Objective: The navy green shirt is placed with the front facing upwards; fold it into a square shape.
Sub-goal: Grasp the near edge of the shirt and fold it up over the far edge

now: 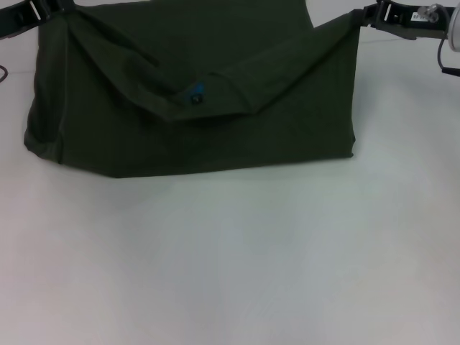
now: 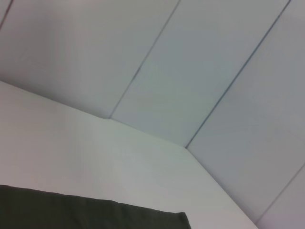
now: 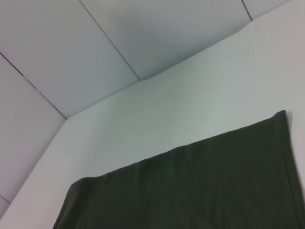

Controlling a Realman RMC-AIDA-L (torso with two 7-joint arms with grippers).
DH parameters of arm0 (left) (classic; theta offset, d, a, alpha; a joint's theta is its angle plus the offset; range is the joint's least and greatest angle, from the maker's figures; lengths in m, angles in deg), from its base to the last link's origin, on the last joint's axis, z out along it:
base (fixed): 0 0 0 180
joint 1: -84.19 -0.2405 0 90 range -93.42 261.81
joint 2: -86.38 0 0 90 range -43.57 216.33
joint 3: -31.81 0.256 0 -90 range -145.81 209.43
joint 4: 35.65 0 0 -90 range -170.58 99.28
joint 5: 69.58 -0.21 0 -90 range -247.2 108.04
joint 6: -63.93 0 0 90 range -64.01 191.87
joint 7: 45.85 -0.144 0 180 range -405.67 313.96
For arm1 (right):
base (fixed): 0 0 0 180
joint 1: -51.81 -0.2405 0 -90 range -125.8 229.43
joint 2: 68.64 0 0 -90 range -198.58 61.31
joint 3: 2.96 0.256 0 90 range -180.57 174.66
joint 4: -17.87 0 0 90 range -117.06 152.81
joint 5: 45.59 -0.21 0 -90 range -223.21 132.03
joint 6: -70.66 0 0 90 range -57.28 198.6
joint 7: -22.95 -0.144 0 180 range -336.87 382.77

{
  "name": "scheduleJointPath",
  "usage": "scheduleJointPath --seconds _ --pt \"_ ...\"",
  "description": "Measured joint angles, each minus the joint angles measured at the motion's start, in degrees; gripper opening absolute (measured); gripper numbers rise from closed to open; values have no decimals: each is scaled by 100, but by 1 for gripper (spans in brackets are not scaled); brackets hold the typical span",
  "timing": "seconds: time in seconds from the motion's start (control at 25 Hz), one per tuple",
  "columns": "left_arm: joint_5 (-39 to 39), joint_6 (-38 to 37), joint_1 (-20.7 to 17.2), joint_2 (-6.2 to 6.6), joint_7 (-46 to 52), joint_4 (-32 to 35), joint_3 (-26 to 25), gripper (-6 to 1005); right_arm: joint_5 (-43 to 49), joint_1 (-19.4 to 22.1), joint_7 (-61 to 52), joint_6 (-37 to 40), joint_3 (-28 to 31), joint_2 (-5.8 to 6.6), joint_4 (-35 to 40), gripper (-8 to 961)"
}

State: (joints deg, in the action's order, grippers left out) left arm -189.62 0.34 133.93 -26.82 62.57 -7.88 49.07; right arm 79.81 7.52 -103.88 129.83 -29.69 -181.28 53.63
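One shirt is lying on the white table, toward the far side as the head view shows it. It is dark olive green and is showing only plain fabric, with no lettering on view. Its two upper corners are lifted and drawn outward, so the top edge is sagging between them into a shallow V. One small blue label is sitting at the bottom of that V, near the middle of the cloth. The lower edge is resting flat on the table, running slightly aslant.

Two grippers are working, one at each raised corner. The left gripper is meeting the shirt's upper left corner at the top edge of the head view, and the cloth is hanging from it; its fingers are closed on the cloth. The right gripper is meeting the upper right corner likewise, and its fingers are closed on the cloth too.

Each wrist view is showing one strip of the dark cloth over the table, with pale wall panels behind.
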Motion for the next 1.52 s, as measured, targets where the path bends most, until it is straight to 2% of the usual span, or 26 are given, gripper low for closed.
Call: scheduleJointPath --seconds 0.12,0.36,0.56,0.68,0.88,0.96,1.4,1.52 --pt "193 126 -78 -85 -198 -60 2 44 -138 19 149 -99 -10 -58 -96 29" --pt "467 303 -207 -175 -493 -196 6 56 -252 1 357 -371 -63 -103 -417 29" --pt "530 406 -286 -257 -557 -198 -6 66 -254 -13 408 -620 -69 -229 -451 29" --pt "632 487 -350 -352 -715 -180 -6 71 -254 -15 445 -753 -69 -292 -454 29" --pt "732 508 -378 -426 -1021 -195 7 81 -309 -23 563 -785 -73 -314 -461 45" --pt "733 508 -378 -435 -1040 -193 10 153 -320 -37 578 -784 -113 -325 -462 258" --pt "1345 691 -642 -581 -1412 -14 16 559 -405 17 685 -690 -199 -329 -400 638" --pt "1394 523 -788 -597 -1352 73 15 646 -659 140 870 -471 -201 -324 -397 638"
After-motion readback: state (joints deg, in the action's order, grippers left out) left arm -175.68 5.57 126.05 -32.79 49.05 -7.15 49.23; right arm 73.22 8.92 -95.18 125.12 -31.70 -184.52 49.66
